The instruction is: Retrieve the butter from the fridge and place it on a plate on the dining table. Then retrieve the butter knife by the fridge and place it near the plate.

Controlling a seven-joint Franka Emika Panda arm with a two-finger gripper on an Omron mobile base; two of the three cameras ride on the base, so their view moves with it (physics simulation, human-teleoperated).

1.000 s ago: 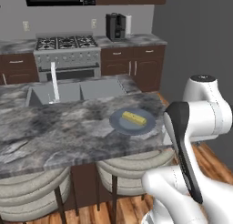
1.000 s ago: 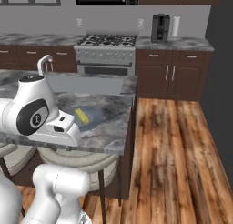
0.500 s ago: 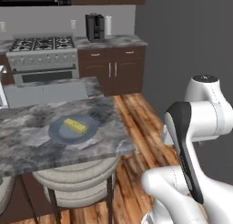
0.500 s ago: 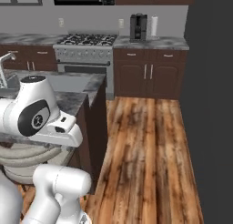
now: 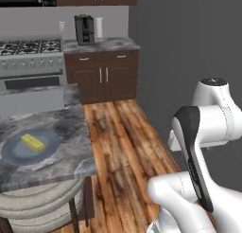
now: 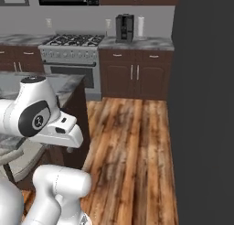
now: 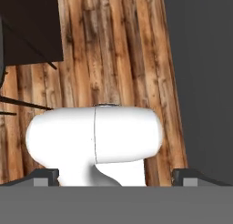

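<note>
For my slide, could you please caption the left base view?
Butter lies on the plate on the dining table.

Wood plank floor runs under the fingers, reddish-brown and streaked; a dark grey wall stands to one side of them; far beyond, dark brown cabinets carry a marbled counter; a steel stove; a black coffee maker; round beige stools.
</note>
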